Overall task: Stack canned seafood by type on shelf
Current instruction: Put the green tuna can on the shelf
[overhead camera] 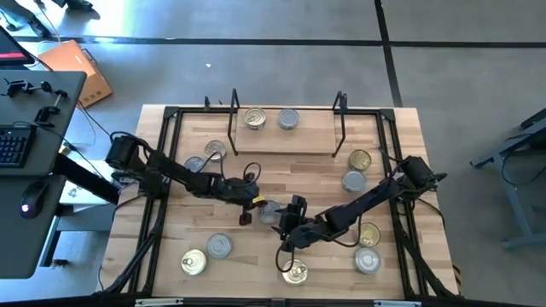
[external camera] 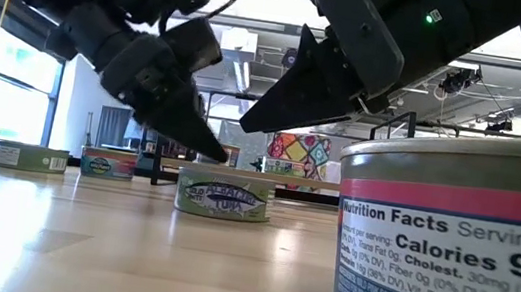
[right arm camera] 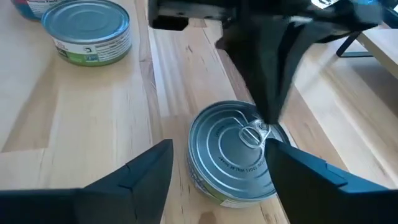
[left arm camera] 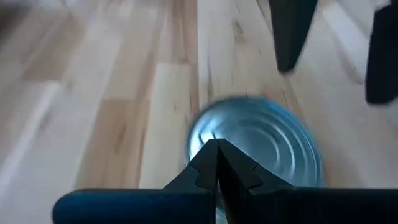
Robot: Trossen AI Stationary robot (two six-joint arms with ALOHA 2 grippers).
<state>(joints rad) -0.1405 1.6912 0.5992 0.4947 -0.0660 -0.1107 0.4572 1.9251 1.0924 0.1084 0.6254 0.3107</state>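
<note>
Right gripper stood open, empty, fingers either side of silver-lidded can. Left gripper was shut, empty, tips at same can's lid.

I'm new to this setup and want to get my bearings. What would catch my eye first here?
Both arms meet over one silver-lidded tuna can at the middle of the table: the left hand shut, its tip at the can's pull tab, the right hand open around it. Other cans lie scattered on the wood, and only two cans sit on the shelf at the far side.
</note>
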